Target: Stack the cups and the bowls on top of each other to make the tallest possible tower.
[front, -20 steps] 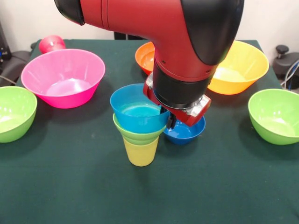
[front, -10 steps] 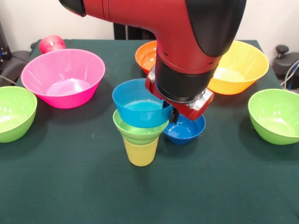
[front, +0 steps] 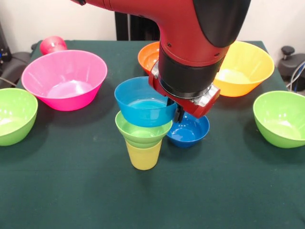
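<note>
Moved: since a second ago my light blue bowl (front: 143,108) sits higher, lifted a little out of the lime green bowl (front: 142,133) beneath it.
End effector: my end effector (front: 177,114) pinches the light blue bowl's rim on the side toward the dark blue bowl (front: 188,131).
Tower: yellow cup (front: 143,155) at the base, near the middle of the worktop (front: 71,181); the small green bowl nests in it, the light blue one rides slightly tilted above.
Dark blue bowl: just beside the tower, partly behind it.
Pink bowl (front: 64,78): toward the far left corner, with the red cup (front: 53,45) behind it at the far edge.
Orange-red bowl (front: 148,57): far edge, mostly hidden by my arm.
Yellow-orange bowl (front: 245,69): far right corner.
Large green bowls: one at the left edge (front: 14,114), one at the right edge (front: 281,118).
</note>
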You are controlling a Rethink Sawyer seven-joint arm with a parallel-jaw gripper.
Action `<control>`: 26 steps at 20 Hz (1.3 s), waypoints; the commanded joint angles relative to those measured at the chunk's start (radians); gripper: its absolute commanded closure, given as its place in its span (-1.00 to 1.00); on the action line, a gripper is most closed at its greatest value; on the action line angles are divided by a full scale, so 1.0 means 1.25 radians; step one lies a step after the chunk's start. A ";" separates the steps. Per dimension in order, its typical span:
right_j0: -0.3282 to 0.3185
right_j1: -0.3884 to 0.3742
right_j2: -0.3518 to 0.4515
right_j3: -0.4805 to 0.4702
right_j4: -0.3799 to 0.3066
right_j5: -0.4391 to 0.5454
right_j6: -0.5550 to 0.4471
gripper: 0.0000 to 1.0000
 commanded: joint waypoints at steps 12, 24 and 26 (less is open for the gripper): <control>0.022 -0.005 0.039 0.091 -0.006 -0.075 0.123 1.00; 0.019 0.005 0.031 0.081 -0.011 -0.067 0.119 1.00; 0.020 0.003 0.030 0.086 -0.011 -0.069 0.118 1.00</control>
